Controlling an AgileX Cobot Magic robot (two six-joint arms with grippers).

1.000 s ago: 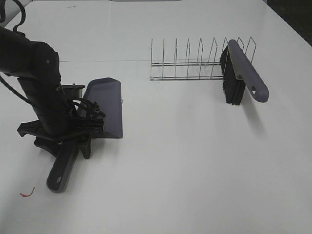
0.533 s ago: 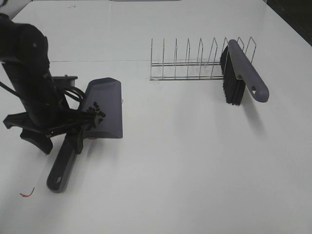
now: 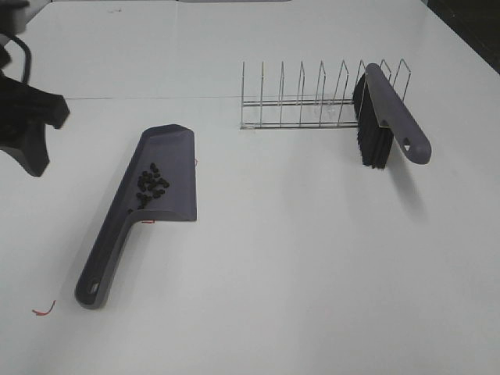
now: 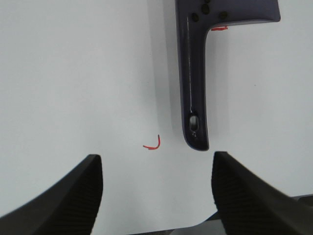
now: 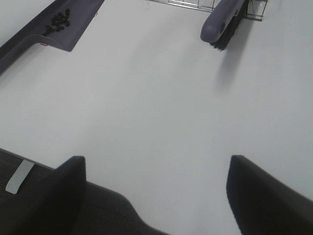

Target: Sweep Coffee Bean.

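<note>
Resting in a loose cluster, the coffee beans [image 3: 151, 186] are seen inside the dustpan [image 3: 173, 156] on the table [image 3: 297, 258]. The left gripper [image 4: 156, 188] is held wide open above the table, and the right gripper [image 5: 156, 188] is likewise spread, nothing grasped.

1. The dustpan [image 3: 160, 183] is laid flat on the left half of the table [image 3: 297, 258], with its handle pointing toward the near-left.
2. The coffee beans [image 3: 151, 185] are held in the dustpan's tray, clustered near the handle end.
3. The wire rack [image 3: 312, 101] is placed farther back, right of centre — well apart from the dustpan.
4. The brush [image 3: 387, 117] is propped at the rack's right end.
5. A small mark [image 3: 43, 310] is found just left of the handle tip.
</note>
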